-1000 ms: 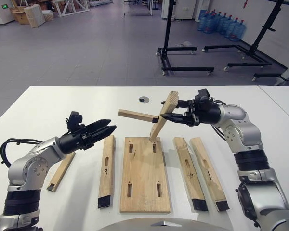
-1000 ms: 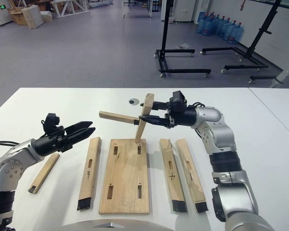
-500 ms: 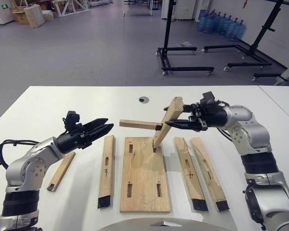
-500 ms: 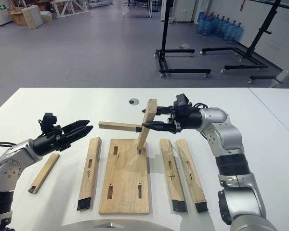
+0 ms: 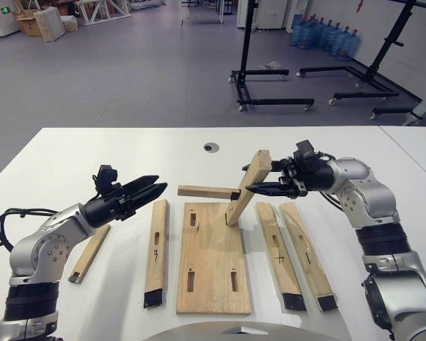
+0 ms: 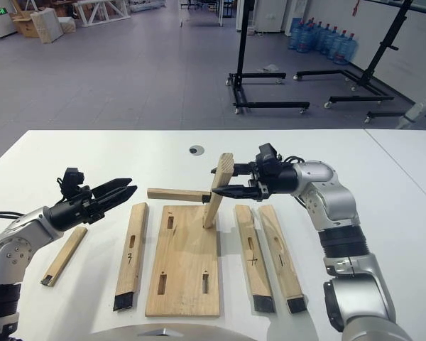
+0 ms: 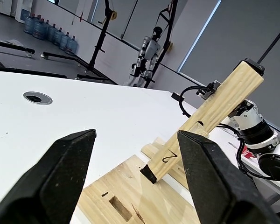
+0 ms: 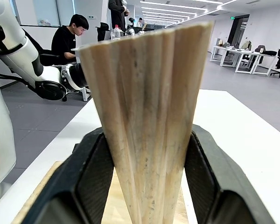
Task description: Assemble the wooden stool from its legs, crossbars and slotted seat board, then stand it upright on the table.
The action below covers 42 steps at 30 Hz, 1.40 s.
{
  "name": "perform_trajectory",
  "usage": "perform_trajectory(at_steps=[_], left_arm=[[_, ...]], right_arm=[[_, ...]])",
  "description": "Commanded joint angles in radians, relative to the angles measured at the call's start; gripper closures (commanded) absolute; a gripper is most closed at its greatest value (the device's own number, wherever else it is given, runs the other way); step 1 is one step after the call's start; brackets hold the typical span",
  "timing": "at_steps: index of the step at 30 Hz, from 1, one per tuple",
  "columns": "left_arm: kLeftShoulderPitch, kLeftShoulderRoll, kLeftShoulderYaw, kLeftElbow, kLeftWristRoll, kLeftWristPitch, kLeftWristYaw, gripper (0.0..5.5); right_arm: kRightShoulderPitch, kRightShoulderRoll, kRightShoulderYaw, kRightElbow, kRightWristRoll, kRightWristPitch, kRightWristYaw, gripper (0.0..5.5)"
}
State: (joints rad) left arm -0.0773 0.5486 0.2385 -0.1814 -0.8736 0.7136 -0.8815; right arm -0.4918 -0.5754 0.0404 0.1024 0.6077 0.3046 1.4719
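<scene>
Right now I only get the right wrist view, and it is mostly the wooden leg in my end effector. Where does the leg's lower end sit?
Observer: The leg is tilted, and its lower end meets the seat board at the far right slot. I cannot tell whether it is seated.
Operator: Is anything attached to it?
Observer: Yes, a crossbar sticks out level from it toward the robot's left.
Operator: And the other arm?
Observer: The left end effector is open and holds nothing. It is above the table, left of the board.
</scene>
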Motion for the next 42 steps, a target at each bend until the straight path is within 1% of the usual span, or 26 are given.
perform_trajectory(at_steps=[1,6,10,14,15,16,18,21,23,26,30,32,34,37,42], left_arm=[[0.012,-0.010,-0.001,-0.002,0.013,-0.012,0.011,2.34],[0.015,-0.020,-0.002,-0.004,0.021,-0.018,0.018,2.34],[0.020,-0.031,-0.013,-0.009,0.028,-0.025,0.021,2.34],[0.029,-0.038,-0.010,-0.001,0.035,-0.039,0.023,2.34],[0.033,-0.040,-0.009,0.000,0.036,-0.044,0.024,2.34],[0.038,-0.042,-0.008,0.000,0.037,-0.048,0.026,2.34],[0.045,-0.047,-0.007,0.001,0.039,-0.055,0.029,2.34],[0.059,-0.058,-0.005,-0.003,0.041,-0.065,0.035,2.34],[0.071,-0.067,-0.004,-0.008,0.043,-0.072,0.040,2.34],[0.083,-0.084,-0.013,-0.006,0.047,-0.084,0.046,2.34],[0.087,-0.099,-0.019,-0.007,0.053,-0.094,0.053,2.34],[0.093,-0.105,-0.016,-0.011,0.054,-0.097,0.057,2.34],[0.103,-0.109,-0.012,-0.015,0.055,-0.101,0.061,2.34],[0.112,-0.110,-0.009,-0.016,0.055,-0.105,0.064,2.34],[0.103,-0.115,-0.016,-0.008,0.059,-0.112,0.067,2.34]], right_arm=[[-0.029,-0.021,0.020,0.006,-0.014,0.021,0.037,3.45],[-0.036,-0.009,0.055,0.056,-0.045,0.028,0.052,3.45],[-0.092,0.005,0.063,0.116,-0.071,0.030,0.015,3.45],[-0.108,-0.006,0.077,0.132,-0.098,0.052,-0.013,3.45],[-0.113,-0.010,0.082,0.134,-0.099,0.064,-0.010,3.07],[-0.121,-0.007,0.079,0.138,-0.095,0.071,-0.014,2.89],[-0.136,-0.001,0.063,0.136,-0.093,0.079,-0.028,2.58],[-0.145,-0.025,0.036,0.090,-0.056,0.136,-0.021,2.21],[-0.160,-0.036,0.013,0.083,-0.041,0.160,-0.024,1.83],[-0.191,-0.042,-0.054,0.096,-0.014,0.176,-0.069,1.30],[-0.202,-0.032,-0.158,0.065,0.024,0.158,-0.158,1.26],[-0.151,-0.033,-0.209,-0.010,0.064,0.172,-0.198,1.26],[-0.074,-0.036,-0.235,-0.087,0.096,0.190,-0.214,1.26],[-0.011,-0.012,-0.213,-0.119,0.096,0.195,-0.246,1.26],[-0.032,0.029,-0.111,-0.063,0.051,0.184,-0.241,1.26]])
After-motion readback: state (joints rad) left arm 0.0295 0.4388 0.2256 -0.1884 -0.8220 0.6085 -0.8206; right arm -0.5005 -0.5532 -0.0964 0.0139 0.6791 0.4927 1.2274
